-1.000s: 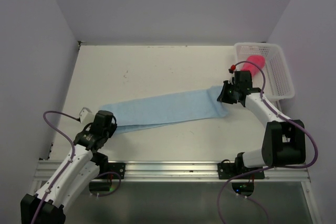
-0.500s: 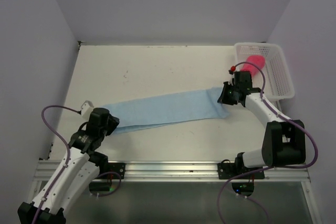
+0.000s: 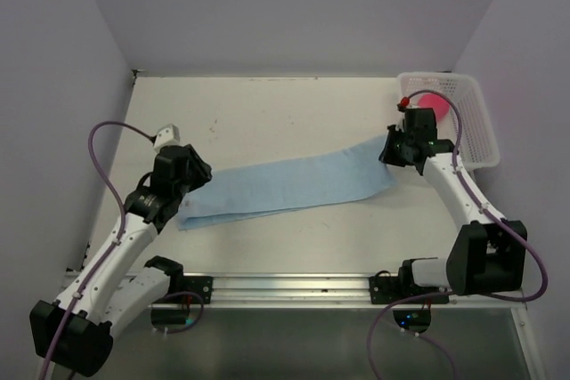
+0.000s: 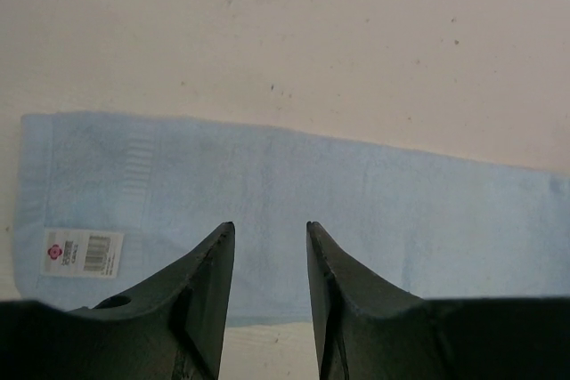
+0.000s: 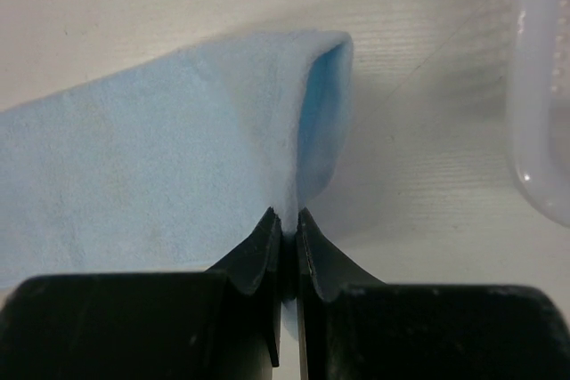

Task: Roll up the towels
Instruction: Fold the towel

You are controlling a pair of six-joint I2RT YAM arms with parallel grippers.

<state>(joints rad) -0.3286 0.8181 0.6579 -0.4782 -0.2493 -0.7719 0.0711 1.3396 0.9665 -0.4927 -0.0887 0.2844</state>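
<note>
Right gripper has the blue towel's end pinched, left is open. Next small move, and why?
Probably raise the right gripper higher, to lift the pinched end further off the table. The blue towel lies flat as a long strip, its right end lifted in shut jaws; the left gripper hangs open above its left end.

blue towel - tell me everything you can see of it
The blue towel is pale terry cloth, a long narrow strip flat across the table, slanting up to the right. A white label sits at its left end. The right gripper pinches its lifted, curled right end; the left gripper hangs open over the left end.
</note>
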